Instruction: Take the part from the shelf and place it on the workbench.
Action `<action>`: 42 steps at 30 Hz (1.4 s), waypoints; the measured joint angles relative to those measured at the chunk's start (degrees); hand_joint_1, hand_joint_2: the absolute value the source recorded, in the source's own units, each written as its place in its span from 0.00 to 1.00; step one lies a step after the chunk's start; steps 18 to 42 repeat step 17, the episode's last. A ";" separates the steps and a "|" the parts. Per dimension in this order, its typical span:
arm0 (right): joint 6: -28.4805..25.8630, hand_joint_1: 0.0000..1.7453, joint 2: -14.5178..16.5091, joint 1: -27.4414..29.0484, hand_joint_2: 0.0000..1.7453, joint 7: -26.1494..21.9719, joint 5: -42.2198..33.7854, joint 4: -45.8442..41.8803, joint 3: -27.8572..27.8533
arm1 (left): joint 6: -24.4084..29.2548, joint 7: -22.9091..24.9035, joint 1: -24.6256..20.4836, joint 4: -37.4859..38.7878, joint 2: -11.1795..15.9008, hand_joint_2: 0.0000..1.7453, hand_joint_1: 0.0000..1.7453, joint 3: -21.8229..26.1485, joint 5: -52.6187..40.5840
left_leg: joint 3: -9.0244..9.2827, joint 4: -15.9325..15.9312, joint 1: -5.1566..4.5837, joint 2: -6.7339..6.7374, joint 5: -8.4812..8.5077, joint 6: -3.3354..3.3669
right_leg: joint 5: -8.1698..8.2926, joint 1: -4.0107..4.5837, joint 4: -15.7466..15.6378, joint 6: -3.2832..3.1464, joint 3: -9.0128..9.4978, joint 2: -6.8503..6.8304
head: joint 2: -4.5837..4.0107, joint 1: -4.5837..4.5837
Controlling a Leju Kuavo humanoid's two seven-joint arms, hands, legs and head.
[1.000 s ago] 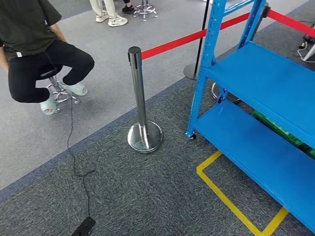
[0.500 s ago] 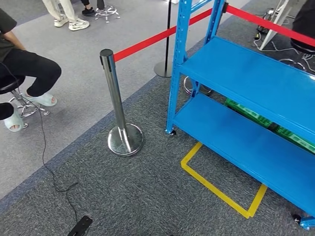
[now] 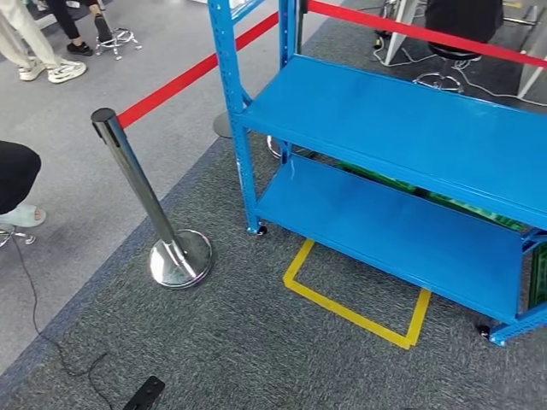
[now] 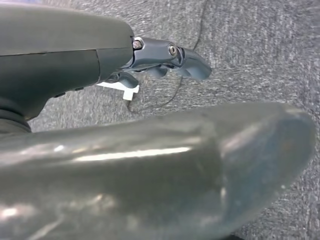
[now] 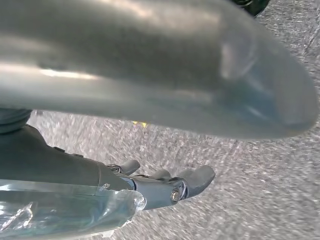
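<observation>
shelf: blue steel rack (image 3: 400,120), flat smooth decks; no part seen on them.
left hand (image 4: 166,55): hangs over the carpet by the rack, fingers straight, nothing held.
right hand (image 5: 166,187): same; clear film beside it, contents unclear.
step: fits approach or walk-off; can't tell.
floor: grey carpet (image 3: 226,342), yellow tape box (image 3: 351,299) at rack foot.
post: chrome stanchion (image 3: 155,222) left of rack.

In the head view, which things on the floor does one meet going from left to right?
Person's foot → black box on the cable → post base → yellow tape → shelf wheel.
</observation>
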 joint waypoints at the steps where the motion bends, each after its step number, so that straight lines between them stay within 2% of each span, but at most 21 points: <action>1: 0.00 0.00 0.01 0.08 0.00 0.00 0.00 0.00 -0.01 | 0.00 0.01 0.03 0.00 0.01 0.00 0.00 0.01 0.00 | -0.15 -0.50 0.03 -0.14 1.30 0.06 | 0.02 -0.03 0.00 0.03 0.05 0.90 | 0.00 0.01; 2: 0.00 0.00 0.01 0.14 0.00 0.00 0.00 0.00 -0.01 | 0.00 0.00 0.03 0.00 0.01 0.00 0.00 0.01 0.00 | 0.76 -3.05 0.08 -0.47 3.46 0.14 | 0.05 -0.09 0.01 0.10 0.10 1.77 | 0.00 0.02; 3: 0.01 0.00 0.02 0.17 0.00 0.00 0.00 0.00 -0.01 | 0.00 0.01 0.02 0.00 0.01 0.00 0.00 0.01 0.00 | 2.29 -6.74 0.24 -1.62 5.82 0.19 | 0.12 -0.18 0.01 0.25 0.11 2.63 | 0.00 0.00; 4: 0.01 0.00 0.02 0.11 0.00 0.00 0.00 0.00 -0.01 | -0.02 0.01 0.01 0.00 0.01 0.00 0.00 0.01 0.01 | 3.92 -10.61 0.48 -3.33 7.52 0.27 | 0.14 -0.15 0.17 0.50 -0.03 3.47 | 0.00 -0.03; 5: 0.02 0.00 0.02 0.03 0.00 0.00 0.00 0.00 0.00 | -0.08 0.05 -0.01 0.00 0.01 0.00 0.00 0.01 0.01 | 5.10 -13.42 0.68 -4.78 8.45 0.34 | 0.23 -0.16 0.25 0.83 -0.26 4.25 | 0.00 -0.04; 6: 0.02 0.00 0.02 0.01 0.00 0.00 -0.01 0.00 0.01 | -0.15 0.13 -0.05 0.00 0.02 0.00 0.00 0.01 0.02 | 5.72 -15.03 0.79 -5.89 8.67 0.48 | 0.35 -0.19 0.23 1.23 -0.54 4.96 | 0.00 -0.07; 7: 0.02 0.00 0.02 0.10 0.00 0.00 -0.01 0.00 0.01 | -0.23 0.20 -0.10 0.00 0.02 0.00 0.00 0.01 0.02 | 5.90 -15.62 0.76 -5.98 8.55 0.76 | 0.52 -0.24 0.12 1.68 -0.85 5.66 | 0.00 -0.08; 8: 0.02 0.00 0.02 0.28 0.00 0.00 -0.01 0.00 0.01 | -0.28 0.27 -0.17 0.00 -0.01 0.00 0.00 0.01 0.02 | 5.88 -15.68 0.74 -5.26 8.61 1.10 | 0.73 -0.40 -0.15 2.11 -1.10 6.33 | 0.00 -0.07; 9: 0.02 0.00 0.01 0.50 0.00 0.01 -0.01 0.00 0.00 | -0.31 0.32 -0.26 0.00 -0.05 0.00 0.00 0.01 0.02 | 5.95 -15.88 0.74 -4.54 8.76 1.50 | 0.68 -0.40 -0.08 2.45 -1.35 5.92 | 0.00 -0.05; 10: 0.02 0.00 -0.01 0.63 0.00 0.02 -0.01 0.00 -0.01 | -0.32 0.34 -0.31 0.00 -0.09 0.00 0.00 0.01 0.02 | 6.03 -16.06 0.78 -3.74 8.90 1.93 | 0.08 -0.30 0.74 2.71 -1.89 4.60 | 0.00 0.12; 11: 0.03 0.00 -0.01 0.60 0.00 0.02 -0.01 0.00 -0.01 | -0.32 0.37 -0.30 0.00 -0.10 0.00 0.00 0.01 0.02 | 6.11 -16.24 0.80 -2.88 8.99 2.29 | -1.20 -0.16 2.73 2.88 -2.87 2.66 | 0.00 0.29; 12: 0.05 0.00 -0.01 0.48 0.00 0.03 -0.02 0.00 -0.01 | -0.33 0.44 -0.22 0.00 -0.07 0.00 0.00 0.02 0.02 | 6.17 -16.29 0.67 -2.00 8.97 2.54 | -3.01 -0.06 5.87 2.97 -4.32 0.33 | 0.00 0.44; 13: 0.07 0.00 0.01 0.30 0.00 0.03 -0.02 0.00 0.00 | -0.33 0.57 -0.08 0.00 -0.02 0.00 0.00 0.03 0.01 | 6.20 -16.29 0.51 -1.05 8.91 2.74 | -5.00 -0.07 9.80 3.09 -6.18 -1.18 | 0.00 0.56; 14: 0.08 0.00 0.02 0.18 0.00 0.05 -0.03 0.00 0.01 | -0.34 0.74 0.04 0.00 0.03 0.00 0.00 0.04 -0.01 | 6.23 -16.28 0.36 -0.07 8.84 2.83 | -6.47 -0.13 13.35 3.19 -7.83 -1.97 | 0.00 0.55; 15: 0.08 0.00 0.02 0.16 0.00 0.10 -0.04 0.00 0.00 | -0.37 0.92 0.09 0.00 0.04 0.00 0.00 0.05 -0.03 | 6.30 -16.27 0.26 0.85 8.75 2.87 | -6.99 -0.18 15.46 3.26 -8.71 -2.33 | 0.00 0.54; 17: 0.06 0.00 0.01 0.25 0.00 0.20 -0.06 0.00 -0.01 | -0.43 1.15 0.06 0.00 0.03 0.00 0.00 0.05 -0.07 | 6.45 -16.26 0.22 2.07 8.61 2.82 | -6.05 -0.20 15.22 3.32 -8.29 -2.57 | 0.00 0.55; 42: 0.06 0.00 0.01 0.25 0.00 0.20 -0.06 0.00 -0.01 | -0.43 1.15 0.06 0.00 0.03 0.00 0.00 0.05 -0.07 | 6.45 -16.26 0.22 2.07 8.61 2.82 | -6.05 -0.20 15.22 3.32 -8.29 -2.57 | 0.00 0.55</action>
